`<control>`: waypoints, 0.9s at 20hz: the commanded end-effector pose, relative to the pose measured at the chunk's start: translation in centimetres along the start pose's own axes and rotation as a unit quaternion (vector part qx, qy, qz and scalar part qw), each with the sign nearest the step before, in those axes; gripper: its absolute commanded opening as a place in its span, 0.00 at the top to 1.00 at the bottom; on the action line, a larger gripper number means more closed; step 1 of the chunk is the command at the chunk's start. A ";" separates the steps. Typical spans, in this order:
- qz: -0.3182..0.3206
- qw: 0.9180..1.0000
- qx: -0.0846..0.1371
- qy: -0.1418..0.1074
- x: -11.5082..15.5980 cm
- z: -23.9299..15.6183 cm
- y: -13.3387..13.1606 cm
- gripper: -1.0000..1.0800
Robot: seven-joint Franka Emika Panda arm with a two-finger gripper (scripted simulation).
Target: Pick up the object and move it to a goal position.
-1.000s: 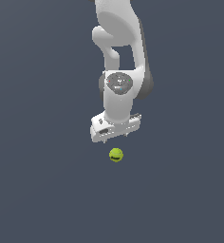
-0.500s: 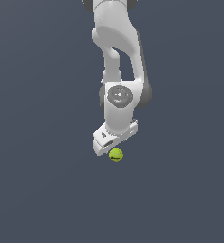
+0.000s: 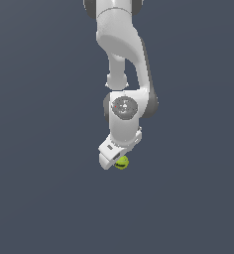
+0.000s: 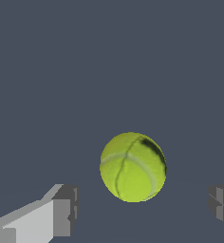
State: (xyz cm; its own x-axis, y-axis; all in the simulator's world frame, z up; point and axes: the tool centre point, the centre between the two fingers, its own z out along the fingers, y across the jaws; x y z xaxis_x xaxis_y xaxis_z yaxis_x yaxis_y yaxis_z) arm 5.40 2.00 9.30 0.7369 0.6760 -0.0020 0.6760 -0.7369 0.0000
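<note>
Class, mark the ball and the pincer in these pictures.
ball (image 4: 133,167), wrist view, middle of its yellow-green surface
pincer (image 4: 142,204), wrist view, midway between its two fingertips
ball (image 3: 122,162), exterior view, its visible part

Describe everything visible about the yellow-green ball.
The ball is a small yellow-green sphere that looks like a tennis ball, with pale curved seam lines and a short dark mark near one edge. It looks whole and undamaged. It sits against a plain dark grey ground. In the wrist view it lies between the two fingertips of the gripper, with a clear gap on each side, so nothing grips it. In the exterior view the ball is partly hidden behind the white gripper, much smaller than it.
</note>
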 end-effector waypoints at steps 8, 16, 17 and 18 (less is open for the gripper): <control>-0.007 1.000 0.000 0.001 0.1 0.8 0.1 0.04; -0.009 1.000 0.000 0.001 0.0 4.7 0.0 0.04; -0.009 1.000 0.000 0.001 0.0 5.0 0.0 0.04; -0.009 1.000 0.000 0.001 0.1 5.1 0.0 0.04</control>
State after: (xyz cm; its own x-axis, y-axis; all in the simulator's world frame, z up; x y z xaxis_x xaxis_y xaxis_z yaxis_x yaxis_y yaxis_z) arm 5.37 2.02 4.52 0.7248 0.6889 -0.0014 0.6889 -0.7248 -0.0013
